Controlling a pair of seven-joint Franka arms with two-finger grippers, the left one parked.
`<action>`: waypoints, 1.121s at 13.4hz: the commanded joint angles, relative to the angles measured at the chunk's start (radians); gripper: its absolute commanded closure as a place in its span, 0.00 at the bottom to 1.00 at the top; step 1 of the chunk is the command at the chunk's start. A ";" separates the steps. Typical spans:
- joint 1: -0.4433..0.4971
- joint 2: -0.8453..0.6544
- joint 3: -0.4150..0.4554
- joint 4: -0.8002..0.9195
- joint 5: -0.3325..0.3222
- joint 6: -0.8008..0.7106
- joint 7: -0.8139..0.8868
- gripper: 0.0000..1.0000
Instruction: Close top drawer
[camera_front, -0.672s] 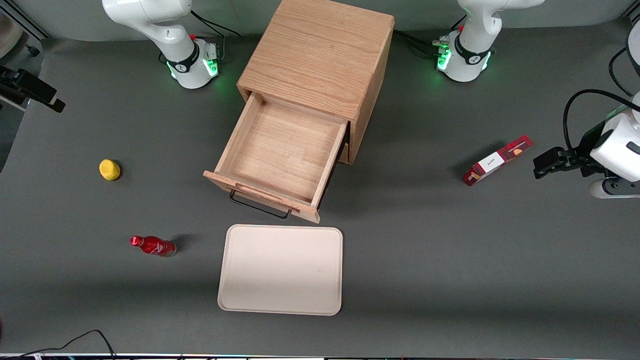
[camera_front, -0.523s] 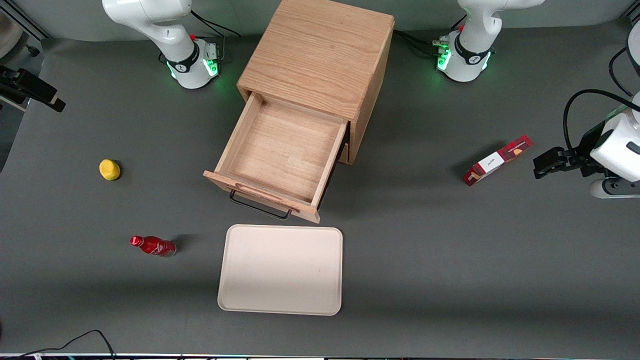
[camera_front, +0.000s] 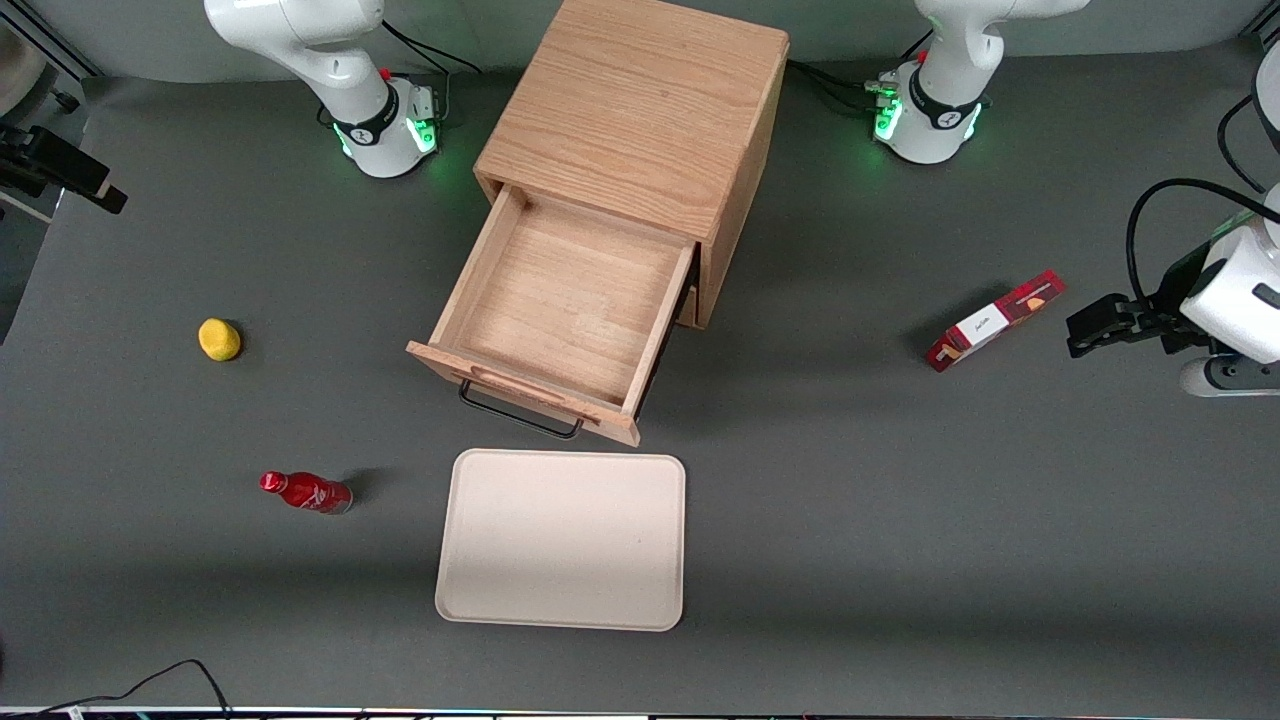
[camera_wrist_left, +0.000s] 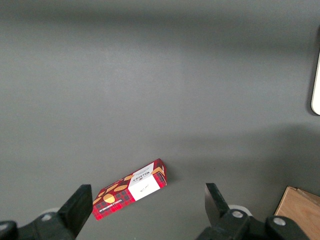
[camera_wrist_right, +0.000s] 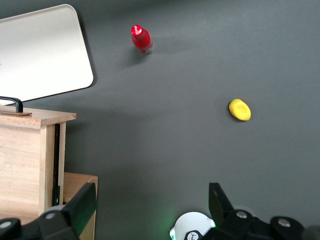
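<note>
The top drawer (camera_front: 560, 310) of the light oak cabinet (camera_front: 640, 110) is pulled far out and is empty. Its front panel faces the front camera, with the thin black wire handle (camera_front: 520, 412) below it. In the right wrist view I see the drawer's side and front panel (camera_wrist_right: 25, 150) and one end of the handle (camera_wrist_right: 12, 103). My right gripper (camera_front: 70, 178) hovers high at the working arm's end of the table, far sideways from the drawer. Its fingers (camera_wrist_right: 80, 207) stand wide apart, with nothing between them (camera_wrist_right: 150, 205).
A beige tray (camera_front: 562, 540) lies in front of the drawer, nearer the front camera. A yellow lemon (camera_front: 219, 339) and a red bottle (camera_front: 305, 492) lie toward the working arm's end. A red biscuit box (camera_front: 995, 320) lies toward the parked arm's end.
My right gripper has shifted slightly away from the front camera. The drawer and the other objects have not moved.
</note>
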 joint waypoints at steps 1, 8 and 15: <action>0.020 0.002 0.013 0.016 -0.009 -0.026 0.024 0.00; 0.022 -0.013 0.034 -0.001 -0.012 -0.067 -0.184 0.00; 0.055 0.178 0.034 0.251 0.070 -0.094 -0.321 0.00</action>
